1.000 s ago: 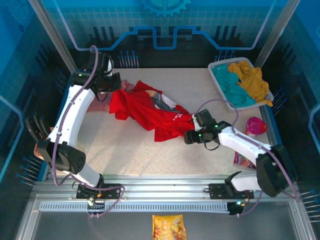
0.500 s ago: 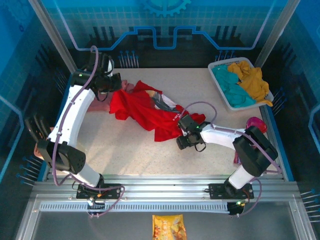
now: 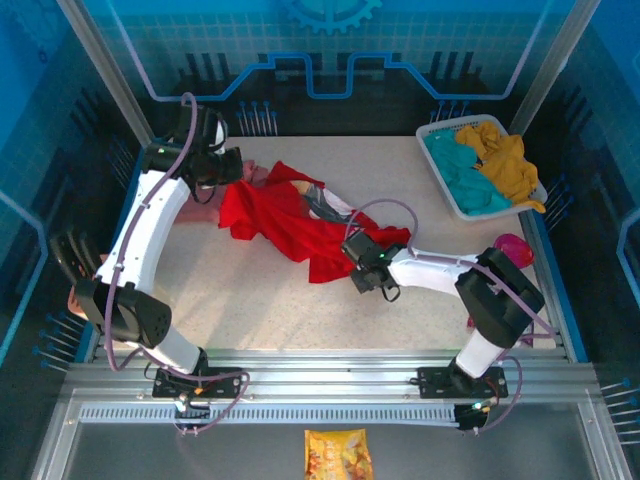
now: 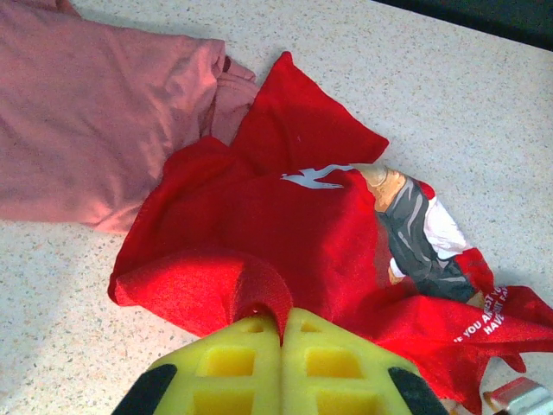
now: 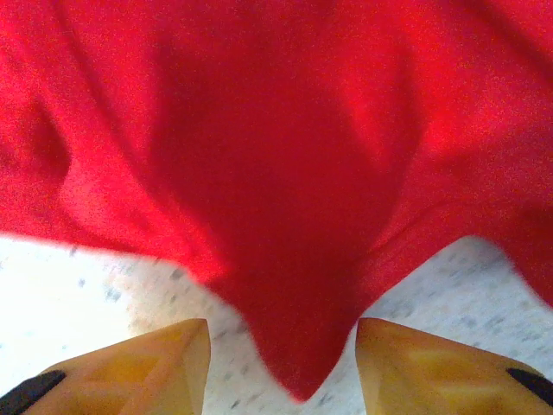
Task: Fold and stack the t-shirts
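The red t-shirt (image 3: 290,225) lies crumpled across the middle of the table, its bear print (image 4: 410,229) facing up. My left gripper (image 3: 228,170) is at the shirt's far left edge, shut on a raised fold of red cloth (image 4: 251,285). The dusty-pink t-shirt (image 4: 95,112) lies flat beside and partly under the red one on the left. My right gripper (image 3: 350,265) is low at the red shirt's near hem. It is open, and a pointed corner of the red cloth (image 5: 298,363) lies between its fingers (image 5: 164,363), touching neither.
A white basket (image 3: 432,133) with teal and yellow clothes stands at the back right. A pink object (image 3: 512,250) and a colourful packet (image 3: 485,320) lie by the right edge. A snack packet (image 3: 338,455) sits in front of the arm bases.
My right arm has moved slightly left and down to the red shirt's near corner, and its jaws have narrowed. The left arm and its grip have not moved.
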